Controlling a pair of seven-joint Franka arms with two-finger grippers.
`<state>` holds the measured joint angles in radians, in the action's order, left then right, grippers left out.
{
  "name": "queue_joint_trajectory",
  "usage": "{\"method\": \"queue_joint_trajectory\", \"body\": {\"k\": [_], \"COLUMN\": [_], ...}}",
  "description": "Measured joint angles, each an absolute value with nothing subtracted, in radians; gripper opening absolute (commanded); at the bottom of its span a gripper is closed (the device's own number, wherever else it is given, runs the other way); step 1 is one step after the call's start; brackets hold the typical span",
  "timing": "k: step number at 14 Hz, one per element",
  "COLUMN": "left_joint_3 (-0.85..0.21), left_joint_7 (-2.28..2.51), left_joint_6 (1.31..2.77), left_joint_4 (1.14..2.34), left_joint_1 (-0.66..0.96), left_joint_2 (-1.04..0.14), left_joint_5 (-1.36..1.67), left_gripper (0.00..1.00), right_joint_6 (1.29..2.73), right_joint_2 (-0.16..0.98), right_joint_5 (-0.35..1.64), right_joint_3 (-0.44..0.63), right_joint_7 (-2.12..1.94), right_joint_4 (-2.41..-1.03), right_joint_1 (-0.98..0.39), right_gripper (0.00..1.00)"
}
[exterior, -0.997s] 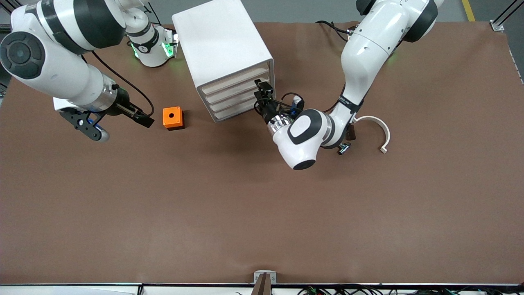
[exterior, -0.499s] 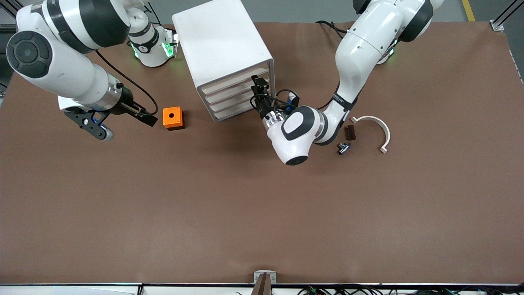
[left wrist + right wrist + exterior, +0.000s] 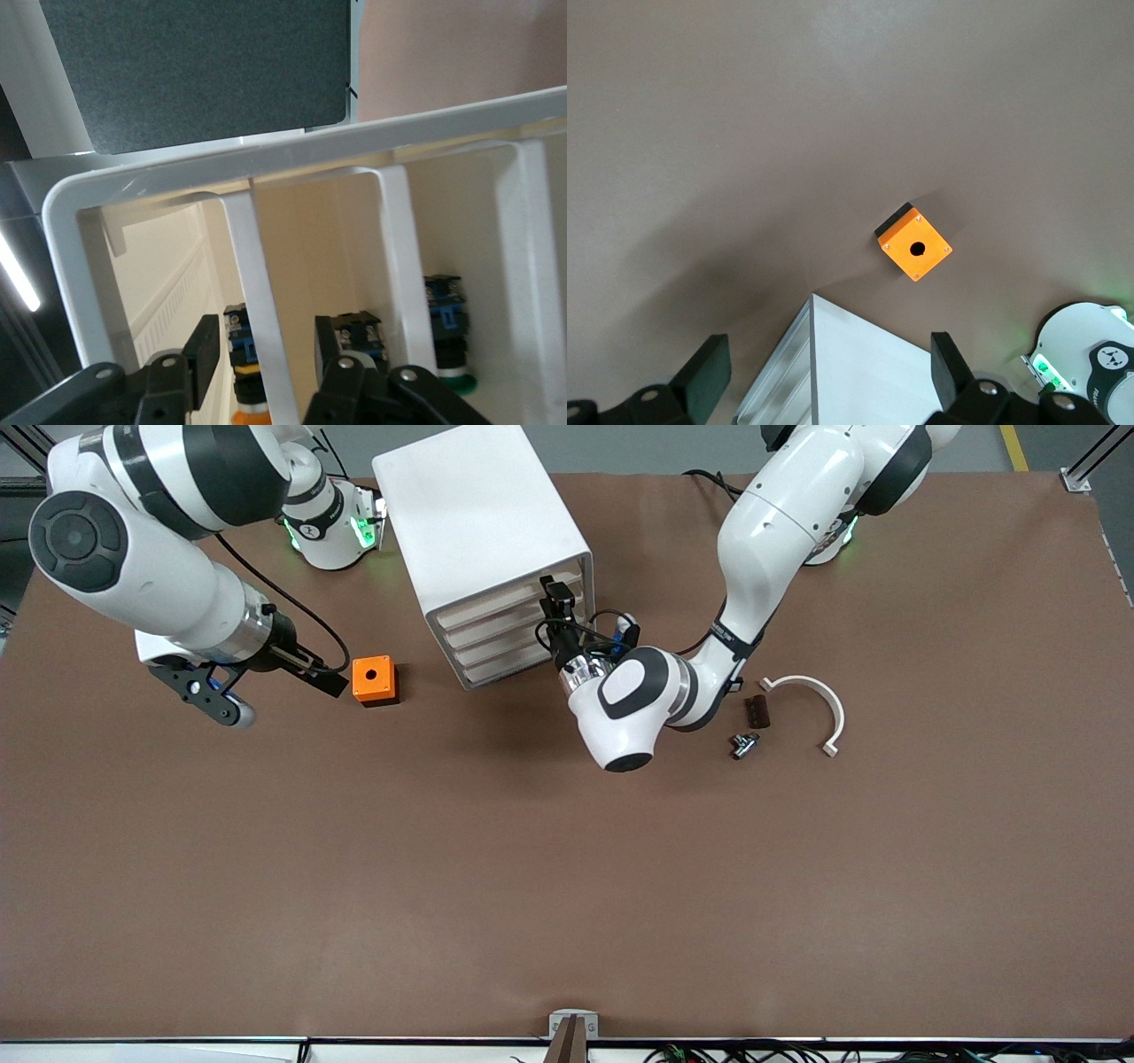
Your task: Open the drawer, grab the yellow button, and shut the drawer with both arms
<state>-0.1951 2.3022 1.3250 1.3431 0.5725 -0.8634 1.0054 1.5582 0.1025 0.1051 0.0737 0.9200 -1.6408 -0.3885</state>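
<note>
At the glossy white drawer (image 3: 505,608) front — left claw (image 3: 266,354) spread astride a rib; right claw (image 3: 824,372) released.

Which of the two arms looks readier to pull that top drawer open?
The left. The left gripper is right at the front of the drawer, fingers open astride a white bar of it. The right gripper hangs open beside the orange box, away from the cabinet.

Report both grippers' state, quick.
Left gripper: open, fingers either side of a white rib at the drawer front, holding nothing.
Right gripper: open, empty, over the table near the orange box.
</note>
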Motion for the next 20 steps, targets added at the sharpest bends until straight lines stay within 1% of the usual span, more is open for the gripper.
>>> {"method": "queue_joint_trajectory", "body": {"k": [3,7,9,10,12,14,20], "left_joint_3": [-0.198,-0.198,-0.198,-0.198,-0.196,-0.192,-0.192], "left_joint_7": [2.305,2.305,2.305,2.305,2.305,2.307,2.347], "left_joint_6": [1.317,1.315,1.315,1.315,1.315,1.315,1.314], "left_joint_4": [1.347,1.352,1.352,1.352,1.352,1.353,1.354], "left_joint_1": [0.592,0.598,0.607,0.609,0.609,0.608,0.607], "left_joint_2": [-0.864,-0.866,-0.866,-0.867,-0.867,-0.867,-0.867], "left_joint_5": [1.005,1.005,1.005,1.005,1.005,1.005,1.005], "left_gripper": [0.45,0.29,0.23,0.17,0.08,0.06,0.06], "right_joint_6": [1.583,1.624,1.641,1.647,1.668,1.685,1.717], "right_joint_2": [0.103,0.104,0.104,0.104,0.109,0.118,0.164], "right_joint_5": [0.105,0.105,0.105,0.105,0.105,0.105,0.114], "right_joint_3": [0.073,0.073,0.073,0.072,0.072,0.072,0.071], "right_joint_7": [0.983,1.058,1.119,1.147,1.198,1.246,1.394], "right_joint_4": [-1.649,-1.668,-1.669,-1.67,-1.674,-1.677,-1.684], "right_joint_1": [-0.42,-0.469,-0.495,-0.512,-0.542,-0.571,-0.656], "right_gripper": [1.0,1.0,1.0,1.0,1.0,1.0,1.0]}}
